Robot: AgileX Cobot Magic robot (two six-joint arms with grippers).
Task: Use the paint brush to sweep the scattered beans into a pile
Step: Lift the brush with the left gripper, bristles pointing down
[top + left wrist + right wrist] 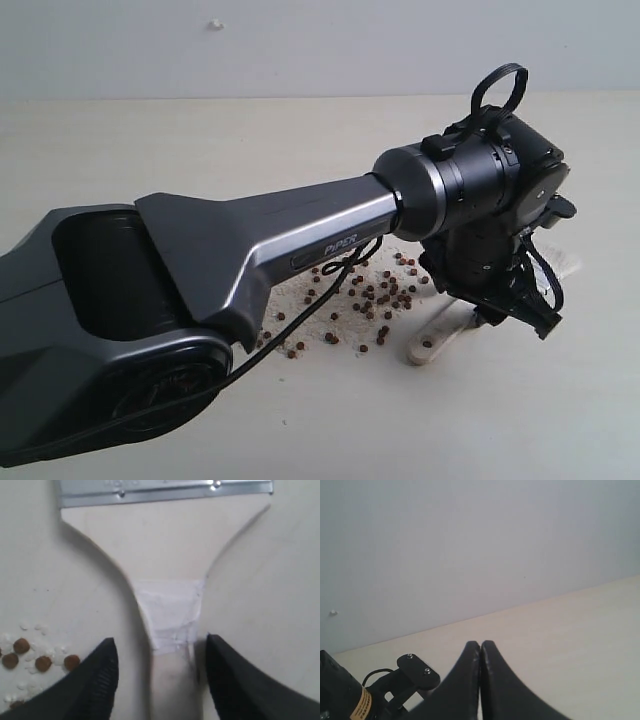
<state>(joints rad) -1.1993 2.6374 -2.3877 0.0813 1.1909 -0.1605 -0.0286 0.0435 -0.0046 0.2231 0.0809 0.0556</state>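
The paint brush (170, 545) lies flat on the table, its silver ferrule (165, 491) at the far end and a whitish patch on the neck. My left gripper (160, 639) is open and straddles the narrow handle, with a gap on each side. In the exterior view this gripper (505, 305) hangs low over the brush; the handle end with its hole (427, 345) pokes out below it. Reddish-brown beans (380, 295) lie scattered among pale crumbs just left of the brush, a few (43, 663) beside one finger. My right gripper (480, 644) is shut on nothing, away from the beans.
The left arm's long grey body (250, 250) crosses the exterior view from lower left and hides part of the beans. A black cable (330, 275) hangs over them. The pale table (560, 400) stretches around; a grey wall (470, 545) rises behind it.
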